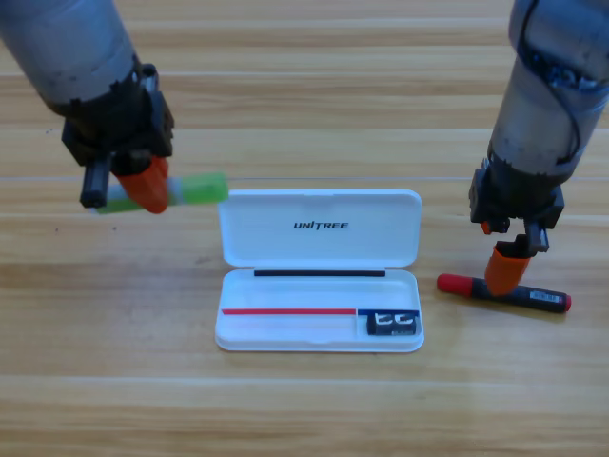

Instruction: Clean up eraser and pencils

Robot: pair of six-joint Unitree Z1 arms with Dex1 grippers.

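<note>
Left gripper (pixel 145 186): you see it at the upper left, pointing down, nearly closed on the green-ended pencil (pixel 195 188).
Green-ended pencil: it is held level above the table, just left of the case's raised lid; its bright green end shows, the gripper holds it around the middle.
White case (pixel 320 286): open at the middle of the tabletop (pixel 304 409), lid (pixel 320 228) tipped back; you can read "UNITREE" on the lid.
Eraser (pixel 393 325): inside the tray's right end, white marks too small to read.
Room: you have bare wood in front of the case and along both sides.
Right gripper (pixel 504 271): above the red-capped pencil (pixel 504 292), right of the case; its jaws are wide open.
Red-capped pencil: flat, cap toward the case, white label near its far end.
</note>
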